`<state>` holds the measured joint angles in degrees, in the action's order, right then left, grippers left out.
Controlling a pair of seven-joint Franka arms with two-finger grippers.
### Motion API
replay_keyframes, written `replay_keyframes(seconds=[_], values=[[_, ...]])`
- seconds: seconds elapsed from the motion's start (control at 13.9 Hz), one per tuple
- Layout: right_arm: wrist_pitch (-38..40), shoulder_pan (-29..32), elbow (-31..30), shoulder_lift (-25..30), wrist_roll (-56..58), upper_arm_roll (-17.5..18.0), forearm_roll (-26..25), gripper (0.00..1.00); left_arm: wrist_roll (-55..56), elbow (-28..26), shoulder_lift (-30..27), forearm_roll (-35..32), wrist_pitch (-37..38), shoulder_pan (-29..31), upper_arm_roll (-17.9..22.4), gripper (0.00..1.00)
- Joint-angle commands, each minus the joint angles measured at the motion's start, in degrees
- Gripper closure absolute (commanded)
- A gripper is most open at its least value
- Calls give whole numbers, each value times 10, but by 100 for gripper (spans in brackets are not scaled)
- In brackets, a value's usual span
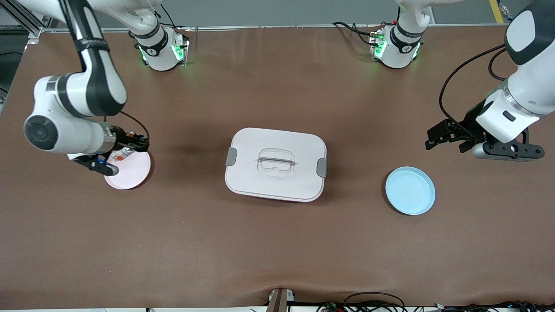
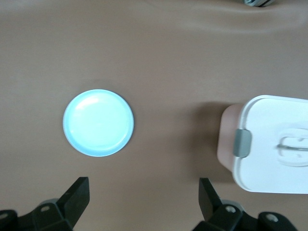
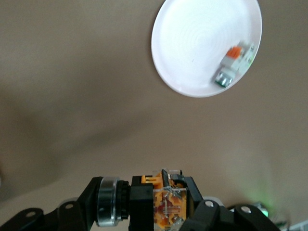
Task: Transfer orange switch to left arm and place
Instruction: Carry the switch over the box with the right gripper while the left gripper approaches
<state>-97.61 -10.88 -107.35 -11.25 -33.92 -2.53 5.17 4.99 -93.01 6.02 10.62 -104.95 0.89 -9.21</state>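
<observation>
Right gripper [image 3: 166,211] clamps the orange switch [image 3: 161,204] above the pink plate [image 1: 132,173]. Left gripper [image 2: 144,202] moves, jaws apart, near the blue plate [image 1: 410,190]. Risk: low handover path clips the box [image 1: 275,164], or the grip slips mid-transfer.

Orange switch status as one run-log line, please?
orange switch: held by right gripper over pink plate | left gripper: open, moving | box: untouched
</observation>
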Motion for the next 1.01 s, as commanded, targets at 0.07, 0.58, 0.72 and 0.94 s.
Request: replay_keyframes(seconds=[0.07, 0.58, 0.72, 0.94], values=[[56, -71, 63, 4, -149, -5, 47, 84, 6, 6, 15, 104, -8, -3, -5, 0], [47, -185, 165, -27, -382, -5, 194, 84, 91, 4, 15, 173, -80, -78, -24, 0], [40, -203, 196, -47, -431, -5, 243, 85, 137, -1, 8, 179, -90, -97, -24, 0], [-22, -234, 210, -59, -500, -5, 289, 85, 184, -33, -19, 194, -101, -94, -48, 0]])
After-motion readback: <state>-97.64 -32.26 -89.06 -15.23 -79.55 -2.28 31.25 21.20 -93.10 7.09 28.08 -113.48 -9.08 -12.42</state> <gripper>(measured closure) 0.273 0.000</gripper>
